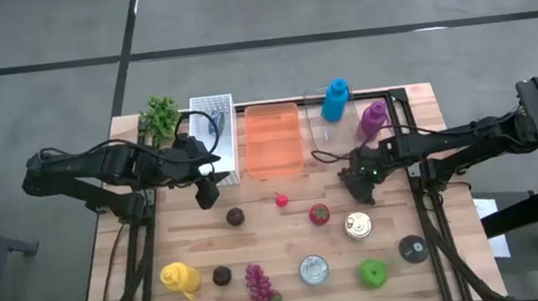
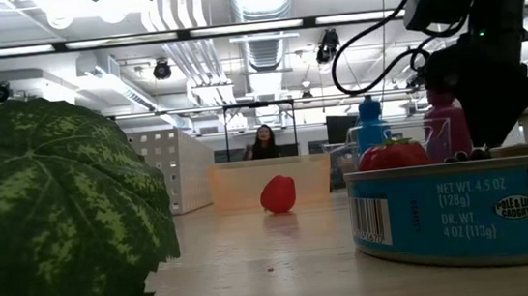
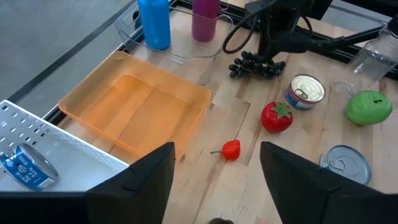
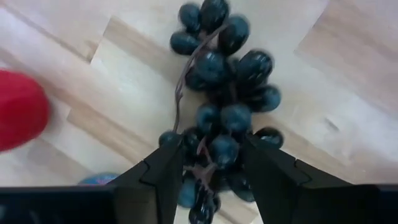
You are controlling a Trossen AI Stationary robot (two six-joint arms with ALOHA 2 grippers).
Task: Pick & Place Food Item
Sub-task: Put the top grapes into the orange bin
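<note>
dark grapes (image 4: 219, 118) lie between the right gripper (image 4: 211, 163) fingers

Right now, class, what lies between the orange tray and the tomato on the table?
A small red pepper lies between the tray and the tomato; the left wrist view shows it best.

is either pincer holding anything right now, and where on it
The right pincer straddles the stem end of the dark blue plastic grape bunch; a firm hold cannot be told. The left pincer is open, empty.
</note>
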